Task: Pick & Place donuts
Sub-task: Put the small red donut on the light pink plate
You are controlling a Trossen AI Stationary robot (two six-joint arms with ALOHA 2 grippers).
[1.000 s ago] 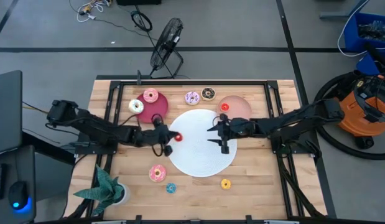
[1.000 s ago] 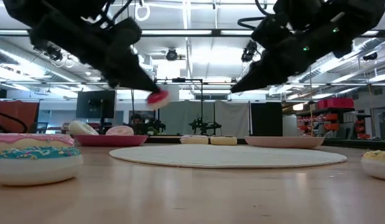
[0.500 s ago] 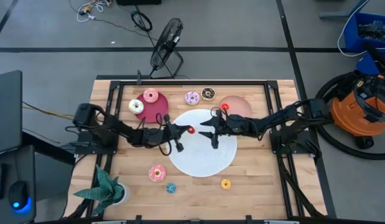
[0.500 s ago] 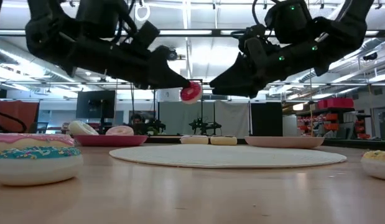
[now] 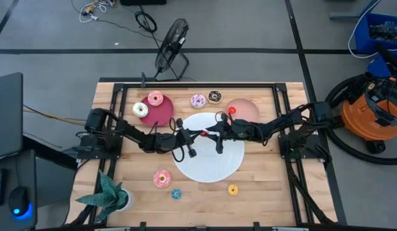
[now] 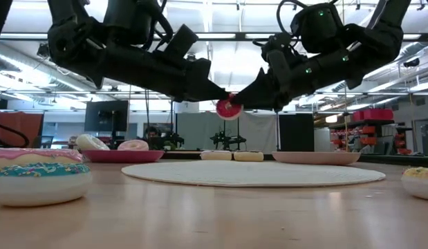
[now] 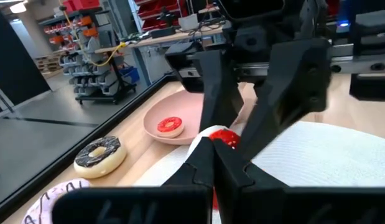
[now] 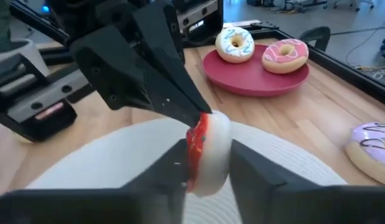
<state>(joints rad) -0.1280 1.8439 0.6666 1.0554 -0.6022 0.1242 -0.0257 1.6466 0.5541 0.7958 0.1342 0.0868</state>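
Observation:
My left gripper (image 5: 199, 133) is shut on a tiny red donut (image 5: 205, 133) and holds it in the air above the big white disc (image 5: 211, 160). My right gripper (image 5: 213, 133) meets it from the table's right. It is open, with one finger on each side of the same donut (image 8: 208, 152); I cannot tell whether they touch it. In the low view the donut (image 6: 229, 108) hangs between the two grippers' tips. A second red donut (image 5: 231, 110) lies on the salmon plate (image 5: 246, 109). My left gripper pinches the red donut's rim (image 8: 198, 121) between its two fingertips, coming level from the table's left and slanting slightly down. The donut stands on edge, lifted clear above the white disc.
A white donut (image 5: 140, 110) and a pink one (image 5: 155, 99) lie on the crimson plate (image 5: 161, 114). Purple (image 5: 198, 101) and chocolate (image 5: 215, 97) donuts rest near the far edge. Pink (image 5: 162, 178), blue (image 5: 176, 194) and yellow (image 5: 232, 189) donuts lie near the front, beside a green plant (image 5: 111, 192).
My left gripper has carried the red donut from the disc's left edge rightward over the disc, keeping it lifted. My right gripper has moved toward the table's left until its fingers stand around the donut.

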